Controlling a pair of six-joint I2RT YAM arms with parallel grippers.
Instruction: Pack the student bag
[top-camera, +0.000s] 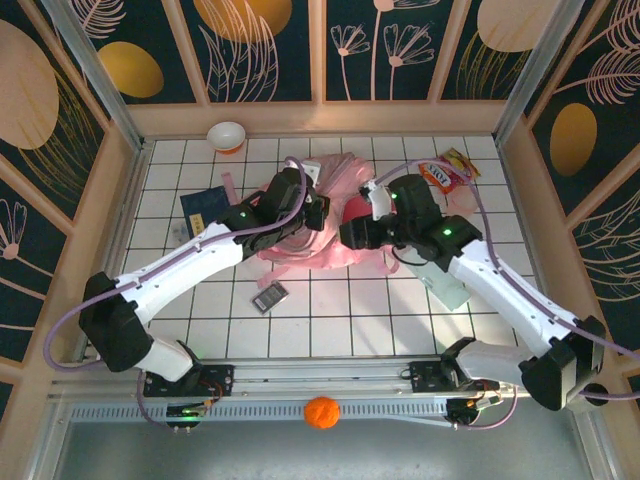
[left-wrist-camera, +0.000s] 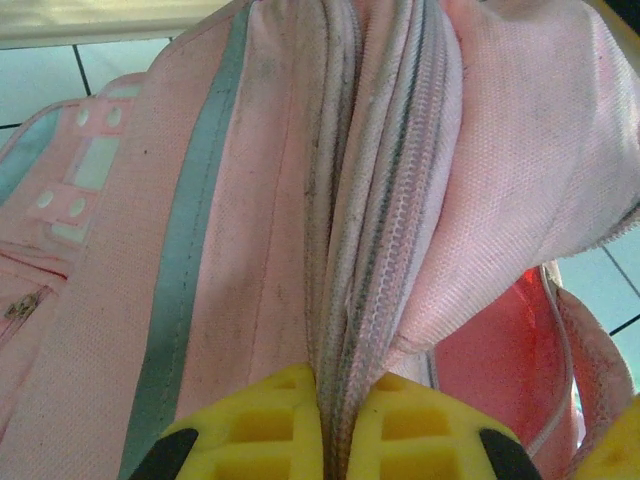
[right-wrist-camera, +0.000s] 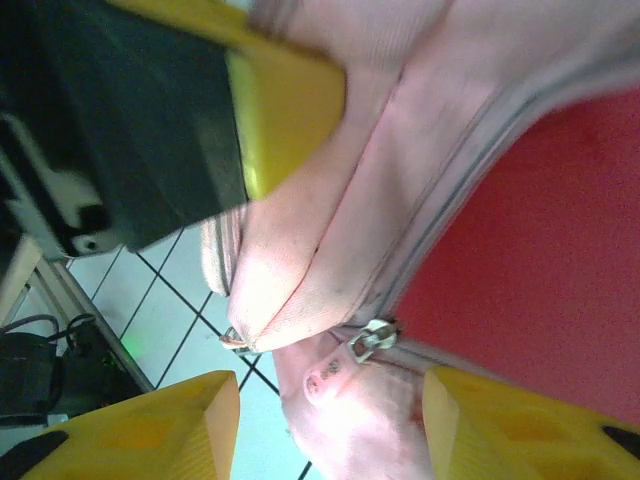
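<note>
The student bag (top-camera: 325, 250), soft pink fabric, lies crumpled at mid table with its red lining (top-camera: 356, 212) showing through the open mouth. My left gripper (top-camera: 314, 213) reaches it from the left. In the left wrist view this gripper (left-wrist-camera: 340, 390) is shut on a bunched fold of the student bag (left-wrist-camera: 250, 200) with zipper tape in it. My right gripper (top-camera: 349, 235) comes in from the right and stands open. Between its yellow fingers (right-wrist-camera: 170, 420) lies pink fabric with a metal zipper pull (right-wrist-camera: 372, 338), beside the red lining (right-wrist-camera: 540, 250).
A white bowl (top-camera: 227, 135) stands at the back left. A snack packet (top-camera: 441, 175) lies back right, a dark blue booklet (top-camera: 203, 208) left of the bag, a small dark device (top-camera: 270, 297) in front, a pale green item (top-camera: 446, 286) under the right arm. An orange ball (top-camera: 321, 411) rests past the front rail.
</note>
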